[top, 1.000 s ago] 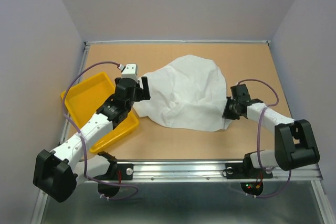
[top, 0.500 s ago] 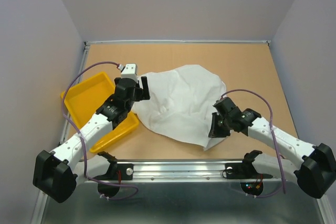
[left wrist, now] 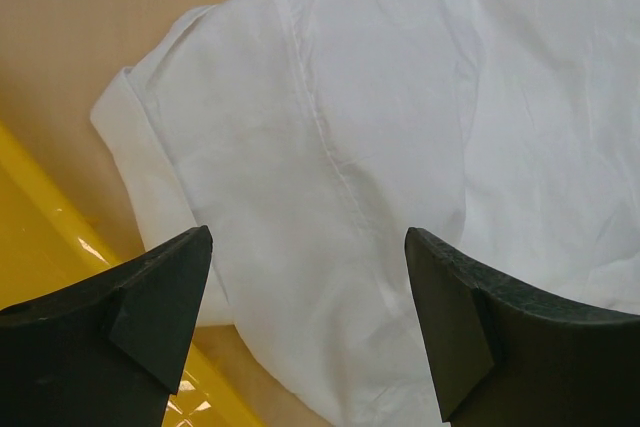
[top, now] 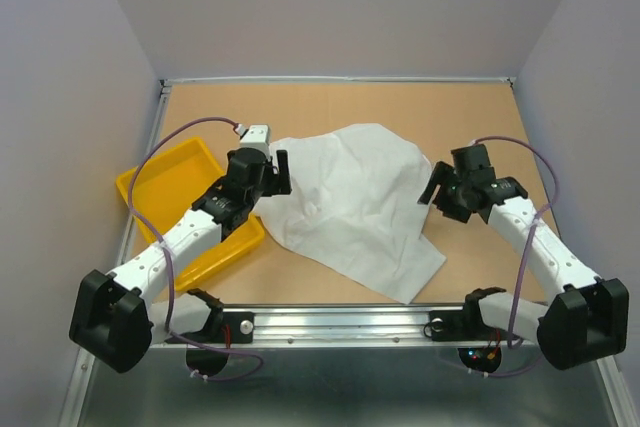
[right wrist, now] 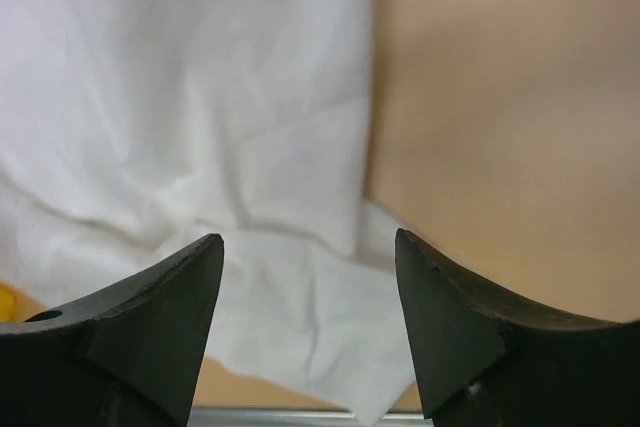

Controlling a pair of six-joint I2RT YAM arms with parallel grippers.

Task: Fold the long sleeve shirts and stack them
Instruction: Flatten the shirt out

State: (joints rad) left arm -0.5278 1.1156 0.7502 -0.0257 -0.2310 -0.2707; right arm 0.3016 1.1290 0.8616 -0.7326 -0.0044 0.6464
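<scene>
My left fingers (top: pixel 277 173) stand wide apart with nothing between them. They hover over the left edge of the white shirt (top: pixel 350 197), close to the yellow tray (top: pixel 160 182). My right fingers (top: pixel 443 199) are also spread apart and empty, above the shirt's right edge, where cloth meets the bare desk (top: pixel 480 117). The shirt lies rumpled and unfolded in the middle of the desk, with one corner reaching toward the near rail. Its left edge sits just beside the tray's rim. A seam runs down the cloth below my left wrist.
</scene>
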